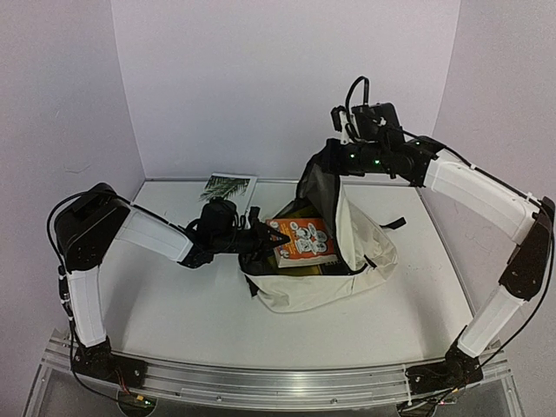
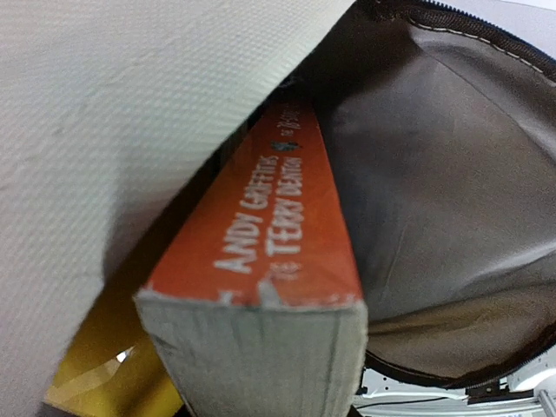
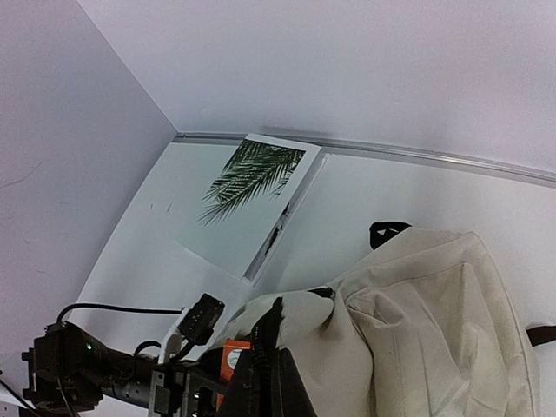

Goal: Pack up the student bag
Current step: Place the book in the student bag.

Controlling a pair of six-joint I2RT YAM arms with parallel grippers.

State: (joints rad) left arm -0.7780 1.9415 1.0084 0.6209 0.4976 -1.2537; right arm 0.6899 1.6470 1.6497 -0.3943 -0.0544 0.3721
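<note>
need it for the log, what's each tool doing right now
left tool: closed on the book
right tool: closed on the bag rim

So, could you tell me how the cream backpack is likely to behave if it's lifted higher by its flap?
Probably floppy: the student bag sags in folds below where the right fingers pinch its flap. It would likely droop rather than hold its shape. The orange book in its opening may weigh one side down.
</note>
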